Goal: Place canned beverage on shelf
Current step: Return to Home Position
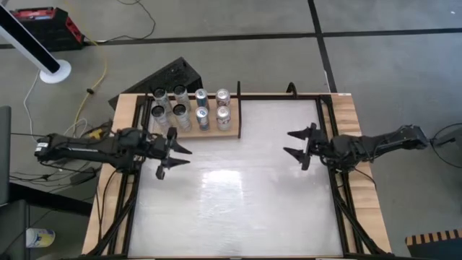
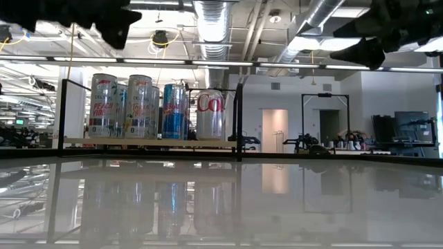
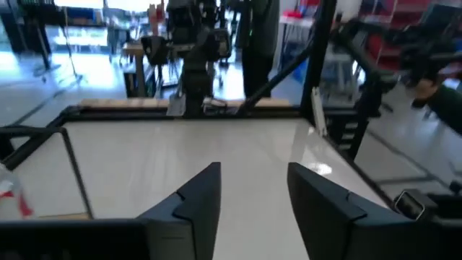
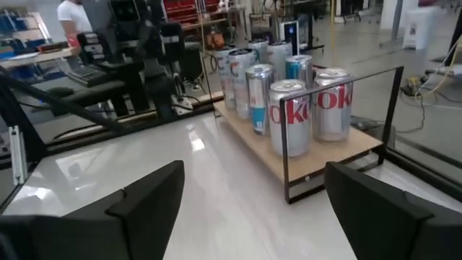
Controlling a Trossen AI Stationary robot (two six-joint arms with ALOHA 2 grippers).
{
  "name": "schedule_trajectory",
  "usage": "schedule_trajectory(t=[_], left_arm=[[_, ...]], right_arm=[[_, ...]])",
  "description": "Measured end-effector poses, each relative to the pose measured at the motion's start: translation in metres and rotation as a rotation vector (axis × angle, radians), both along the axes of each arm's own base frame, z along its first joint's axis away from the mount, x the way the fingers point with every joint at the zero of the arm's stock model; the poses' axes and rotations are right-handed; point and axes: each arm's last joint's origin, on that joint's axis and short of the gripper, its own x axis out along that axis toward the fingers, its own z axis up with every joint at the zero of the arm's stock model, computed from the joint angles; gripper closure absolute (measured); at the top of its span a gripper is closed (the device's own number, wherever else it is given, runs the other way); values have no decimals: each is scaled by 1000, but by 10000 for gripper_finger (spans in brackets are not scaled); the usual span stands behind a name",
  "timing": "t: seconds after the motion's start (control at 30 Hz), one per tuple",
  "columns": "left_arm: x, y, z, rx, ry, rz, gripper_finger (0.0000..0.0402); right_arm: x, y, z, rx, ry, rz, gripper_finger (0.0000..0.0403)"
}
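The shelf (image 1: 234,132), a light wood panel with black rails, sits at the table's far left and holds several upright cans (image 1: 201,108). In the low view the cans (image 2: 156,106) stand in a row; in the right wrist view two silver Coke cans (image 4: 291,117) stand at the near end of the shelf (image 4: 339,155). My left gripper (image 1: 175,156) is partly open and empty, just near of the shelf. My right gripper (image 1: 297,143) is open and empty at the table's right side.
The glossy white table top (image 1: 231,195) is edged by black rails (image 1: 339,195). A black frame post (image 1: 238,90) rises at the shelf's right end. A person (image 4: 72,16) shows far off in the room beyond the table.
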Motion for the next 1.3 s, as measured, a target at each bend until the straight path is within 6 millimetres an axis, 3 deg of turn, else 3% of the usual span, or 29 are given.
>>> schedule_trajectory(t=[0.13, 0.3, 0.43, 0.57, 0.7, 0.97, 1.1, 1.3], left_arm=[[-10, -1, -24, -20, -64, 6, 279], [-24, -1, -46, -26, -113, 40, 318], [-34, -1, -53, -27, -161, 53, 353], [-42, -1, -58, -21, -215, 54, 389], [-49, -1, -63, -21, -238, 56, 398], [-55, 0, -76, -29, -230, 107, 400], [-55, 0, -77, -29, -217, 105, 401], [-53, 1, -88, -23, -109, 117, 401]], right_arm=[[-5, 0, -9, -19, -6, 10, 62], [-10, -2, -22, -28, -17, -2, 124], [-13, -6, -26, -31, -35, -30, 199], [-17, -9, -31, -39, -31, -45, 300], [-19, -9, -41, -16, -7, 0, 384], [-21, -8, -75, 30, -68, 53, 368], [-21, -7, -75, 47, -70, 97, 388], [-21, -4, -78, -51, -19, 207, 368]])
